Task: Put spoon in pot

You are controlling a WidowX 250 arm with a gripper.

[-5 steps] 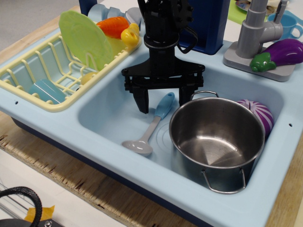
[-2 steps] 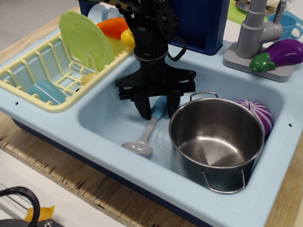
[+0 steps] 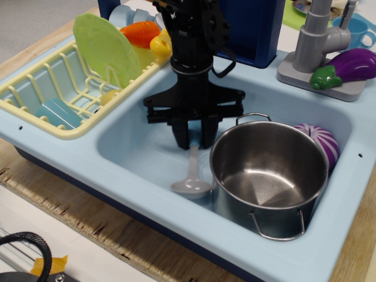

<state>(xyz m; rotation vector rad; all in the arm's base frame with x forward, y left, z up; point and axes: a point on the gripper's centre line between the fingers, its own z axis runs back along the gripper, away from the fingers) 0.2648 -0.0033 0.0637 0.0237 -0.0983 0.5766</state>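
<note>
Observation.image view: near the front, the shiny straight-sided steel pot [image 3: 269, 176] stands empty in the pale blue sink [image 3: 141, 147]. Beside it, the grey-bowled plastic spoon [image 3: 191, 179] rests on the sink floor in the black gripper [image 3: 194, 138], jaws clamped on its hidden handle. Risk: bowl catching the pot rim; pinch depth unclear.

A green plate [image 3: 107, 48] leans in the yellow dish rack [image 3: 35, 111]; an eggplant [image 3: 348, 66] sits beside the grey faucet [image 3: 317, 35]; a striped purple vegetable [image 3: 325, 141] lies in the sink [image 3: 135, 147].
</note>
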